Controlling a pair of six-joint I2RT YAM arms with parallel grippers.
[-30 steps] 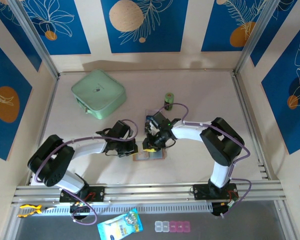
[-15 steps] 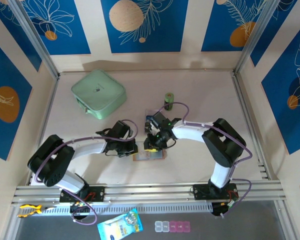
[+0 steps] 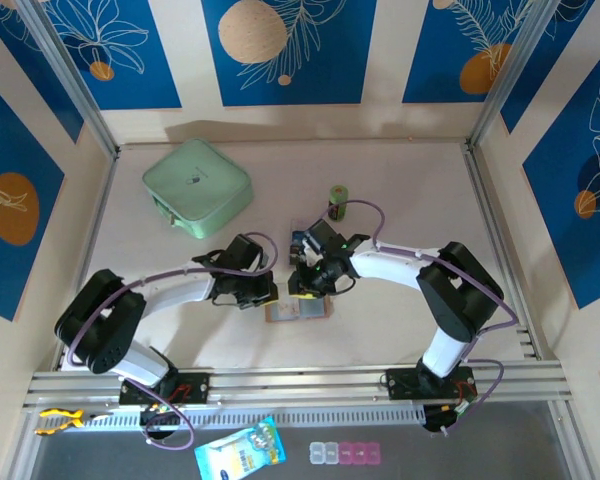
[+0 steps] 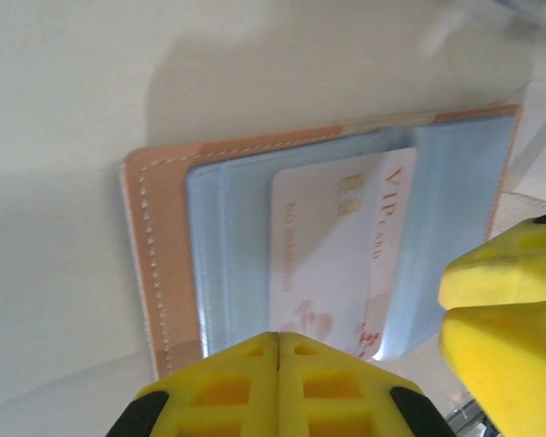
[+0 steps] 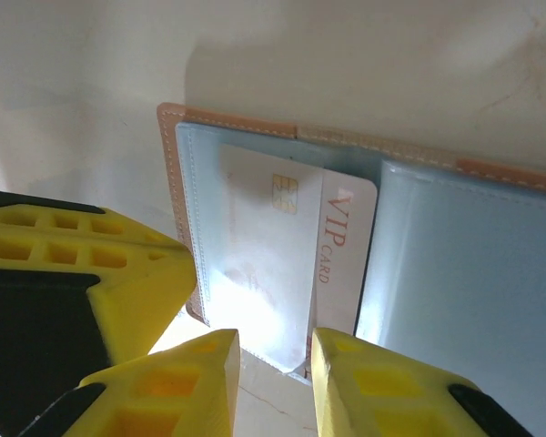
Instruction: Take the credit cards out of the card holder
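Note:
The card holder [image 3: 298, 311] lies open and flat on the table, with a tan-pink stitched border [image 4: 164, 264] and blue-grey sleeves. A pale credit card [image 4: 332, 246] printed "VIP card" sticks partly out of one sleeve [image 5: 259, 255]. My left gripper [image 3: 267, 296] is shut, its yellow tips [image 4: 278, 350] together over the holder's edge with nothing between them. My right gripper [image 3: 302, 290] hovers over the same half with its jaws a little apart [image 5: 273, 364]. The sleeve's corner and the card's lower edge lie below that gap. The holder's border [image 5: 169, 155] runs beside the left gripper's fingers [image 5: 82, 264].
A mint-green square case [image 3: 197, 187] sits at the back left. A small green can [image 3: 338, 200] stands behind the right wrist, with a transparent box [image 3: 302, 233] next to it. A blue packet [image 3: 240, 450] and a pill strip [image 3: 345, 453] lie in front of the rail.
The right arm's elbow has swung slightly to the right and its wrist has shifted a little. Both grippers stay at the card holder, their jaws unchanged.

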